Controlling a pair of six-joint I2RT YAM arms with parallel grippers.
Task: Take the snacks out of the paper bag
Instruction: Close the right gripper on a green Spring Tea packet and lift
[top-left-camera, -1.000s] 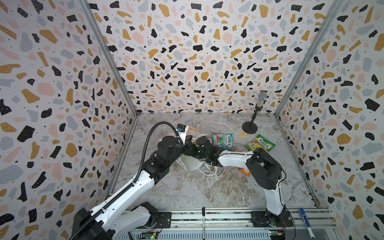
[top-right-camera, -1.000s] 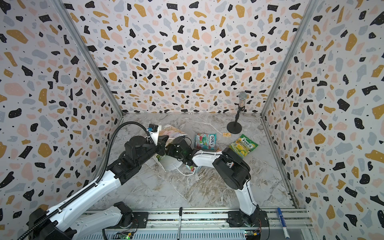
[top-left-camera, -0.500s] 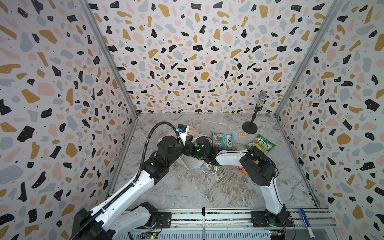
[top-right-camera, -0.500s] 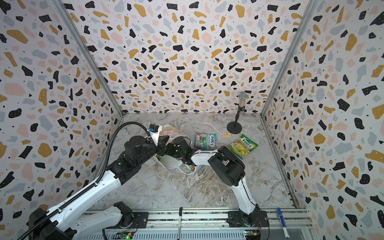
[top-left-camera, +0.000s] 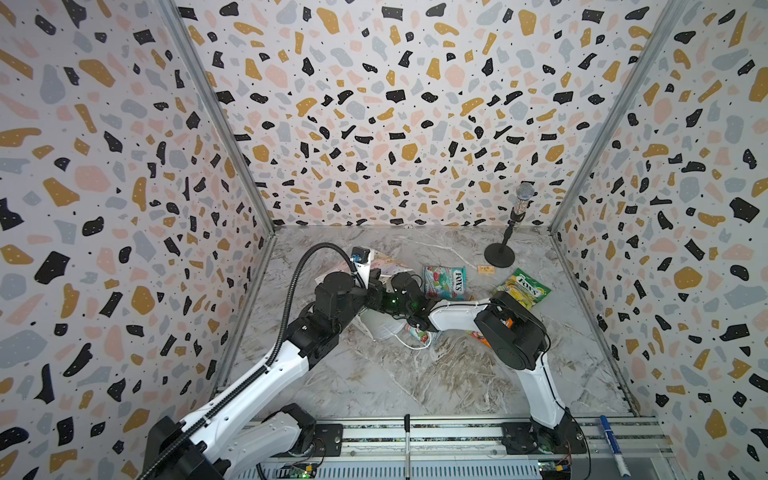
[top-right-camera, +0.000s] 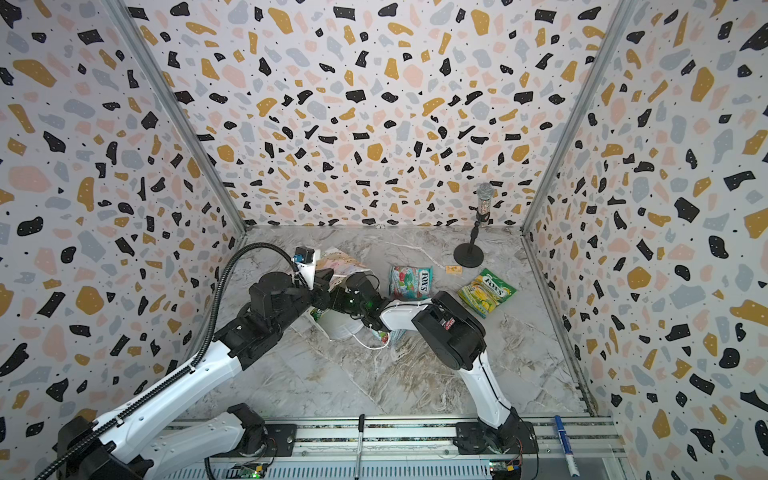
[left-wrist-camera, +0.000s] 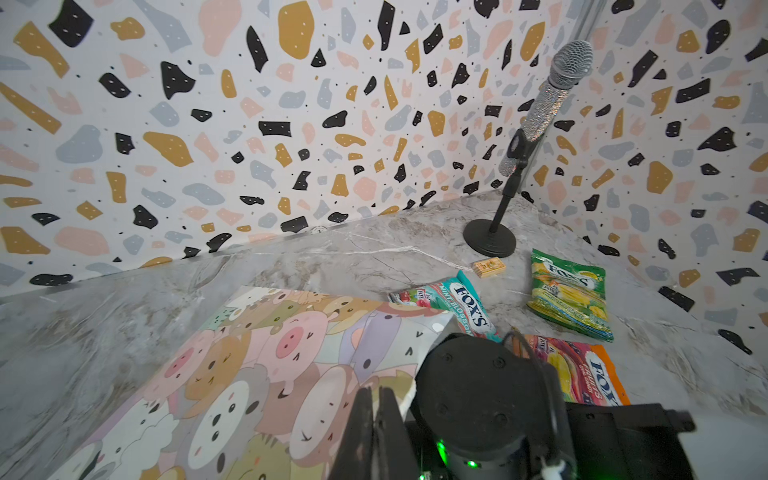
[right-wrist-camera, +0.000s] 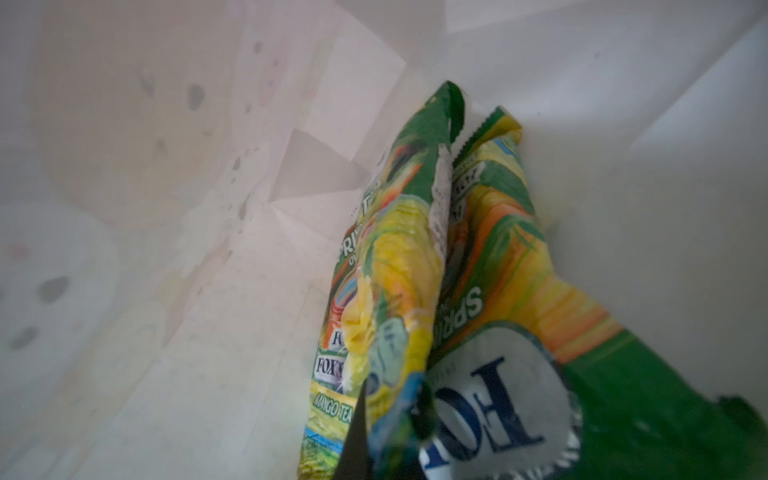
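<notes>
The paper bag (top-left-camera: 380, 326) (top-right-camera: 338, 326) lies on its side, its colourful side (left-wrist-camera: 249, 374) facing up. My left gripper (left-wrist-camera: 376, 392) (top-left-camera: 375, 277) is shut on the bag's upper edge at its mouth. My right gripper (right-wrist-camera: 390, 415) is inside the bag, shut on a green-yellow snack (right-wrist-camera: 390, 270), with a second green-yellow packet (right-wrist-camera: 498, 249) beside it. In both top views the bag hides those jaws. Outside lie a teal-red snack (top-left-camera: 444, 281) (left-wrist-camera: 457, 303), a green-yellow one (top-left-camera: 523, 287) (left-wrist-camera: 569, 291) and an orange-pink one (left-wrist-camera: 582, 374).
Another packet (top-left-camera: 419, 334) lies by the bag's cord handle, under the right forearm. A microphone on a round black stand (top-left-camera: 505, 245) is at the back right, with a small tan box (top-left-camera: 485, 269) near it. A blue marker (top-left-camera: 611, 444) rests on the front rail. Patterned walls close three sides.
My right gripper's jaws have shut on the packet inside the bag, and the right arm's elbow has shifted slightly. The left arm has stayed still, holding the bag.
</notes>
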